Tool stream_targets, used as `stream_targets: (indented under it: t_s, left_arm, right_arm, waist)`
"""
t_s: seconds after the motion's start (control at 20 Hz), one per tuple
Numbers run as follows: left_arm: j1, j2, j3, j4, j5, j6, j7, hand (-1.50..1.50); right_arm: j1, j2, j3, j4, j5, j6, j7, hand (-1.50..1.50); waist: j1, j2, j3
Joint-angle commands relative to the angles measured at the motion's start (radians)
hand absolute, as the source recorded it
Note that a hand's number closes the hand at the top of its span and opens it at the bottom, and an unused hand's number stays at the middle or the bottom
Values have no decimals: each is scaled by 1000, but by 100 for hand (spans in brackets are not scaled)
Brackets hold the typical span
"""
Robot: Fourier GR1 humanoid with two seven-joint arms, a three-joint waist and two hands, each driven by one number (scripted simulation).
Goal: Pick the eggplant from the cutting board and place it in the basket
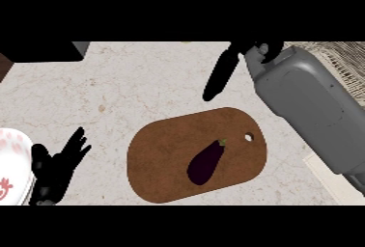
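A dark purple eggplant (204, 163) with a small green stem lies on the brown cutting board (164, 144), right of the board's middle. My right forearm crosses the right side of the view, and its hand (223, 70) hovers beyond the board's far edge. That hand is open, its fingers straight and pointing down toward the board, apart from the eggplant. A woven basket (344, 60) shows at the top right corner, partly hidden by the forearm. My left hand (58, 163) rests open at the lower left, fingers up, left of the board.
A white plate with a red pattern (13, 166) sits at the left edge beside my left hand. A dark block (43, 50) fills the top left corner. A pale object (335, 181) lies at the right edge under the forearm.
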Motion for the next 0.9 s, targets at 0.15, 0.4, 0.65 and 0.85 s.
stream_targets:
  t_s: [0.15, 0.4, 0.65, 0.85]
  left_arm:
    - [79, -26, -36, 46, -4, -1, 18, 0]
    - [80, 2, -14, 42, -1, -12, 34, 0]
    - [40, -10, -5, 75, -4, -10, 49, 0]
    - [76, -9, 5, 69, 6, -40, 7, 0]
  right_arm:
    - [-71, -39, 16, -15, -187, 205, 274, -150]
    - [-101, -69, 22, -63, -269, 160, 323, -150]
    - [-74, -75, 75, -119, -292, 97, 339, -150]
    - [10, -70, 131, -143, -243, 13, 291, -150]
  waist:
    - [-8, 12, -8]
    - [-12, 12, -6]
    - [-22, 16, -6]
    - [-3, 22, -6]
